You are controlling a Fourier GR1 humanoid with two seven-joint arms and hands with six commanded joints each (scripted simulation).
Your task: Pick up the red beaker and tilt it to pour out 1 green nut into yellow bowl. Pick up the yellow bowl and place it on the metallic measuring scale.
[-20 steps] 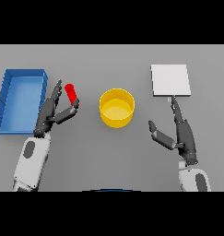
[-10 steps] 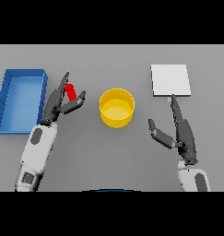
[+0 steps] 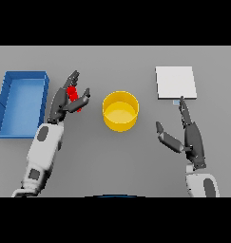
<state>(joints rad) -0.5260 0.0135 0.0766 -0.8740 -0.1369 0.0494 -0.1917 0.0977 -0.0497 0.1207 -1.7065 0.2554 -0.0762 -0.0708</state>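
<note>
Table [image 3: 115,161]: grey surface, carries every item below.
Yellow bowl [image 3: 120,111]: near the middle of the table, upright, open side up. Inside looks plain yellow; no nut can be made out in it. Nothing touches it.
Red beaker [image 3: 74,97]: at 9 o'clock from the yellow bowl, apart from it, between the bowl and the blue bin. Only a narrow red strip shows between dark fingers; it runs from upper left to lower right, so it appears tilted. It rests on the table. Contents not visible.
Left robot hand [image 3: 64,100]: open around the red beaker, fingers on the far and left side, thumb on the side toward the bowl. The forearm comes up from 7 o'clock of the hand.
Blue bin [image 3: 23,104]: rectangular, open top, at the 9 o'clock edge of the table, just beside the left robot hand but not touching it. Its interior shows only blue floor.
Metallic measuring scale [image 3: 176,82]: flat pale square at 2 o'clock from the yellow bowl, well apart from it. A small light mark sits at its near edge.
Right robot hand [image 3: 190,137]: at 4 o'clock from the yellow bowl, released, fingers straight and pointing toward 12 o'clock, thumb spread toward 10 o'clock. Fingertips lie just short of the scale's near edge. Holds nothing.
</note>
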